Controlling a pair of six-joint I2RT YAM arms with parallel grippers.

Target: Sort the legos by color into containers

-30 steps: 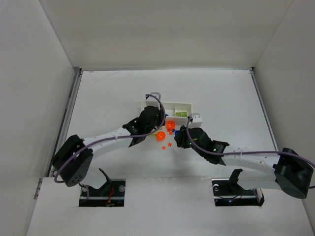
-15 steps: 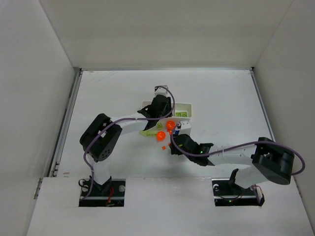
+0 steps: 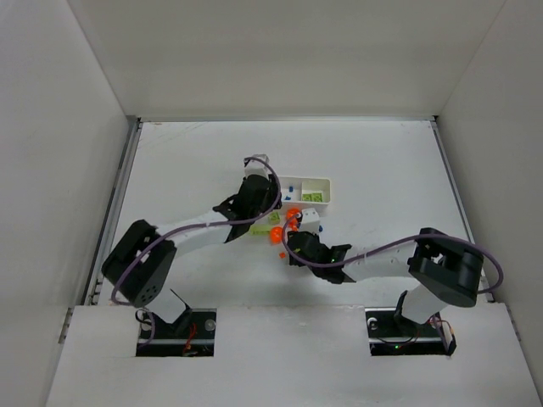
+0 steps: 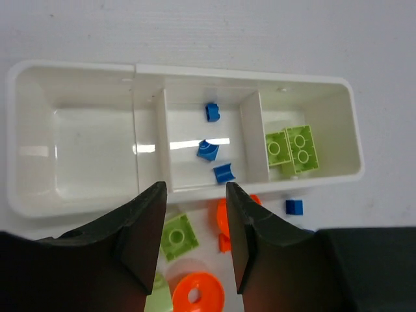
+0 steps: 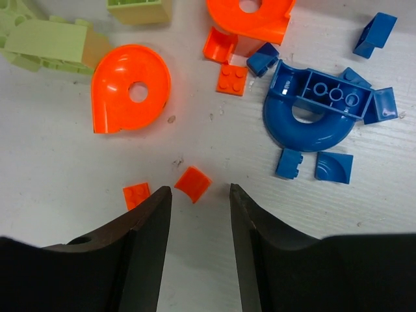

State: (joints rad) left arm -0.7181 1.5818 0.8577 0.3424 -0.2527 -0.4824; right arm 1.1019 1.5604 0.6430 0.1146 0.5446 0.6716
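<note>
Legos (image 5: pixel 130 88): loose cluster at the centre of the top view, just below the tray; blue bits in the middle compartment, green bricks in the right one.
Tray (image 4: pixel 78 67): white, on the table.
Left gripper (image 4: pixel 194 201): fingers spread, empty.
Right gripper (image 5: pixel 200 201): fingers spread, empty.
Table (image 3: pixel 382 161): white, matte.
Room: white walls (image 3: pixel 280 51) on three sides.

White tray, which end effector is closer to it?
Left. The left end effector sits by the tray; the right end effector is farther back, over a small orange tile.
</note>
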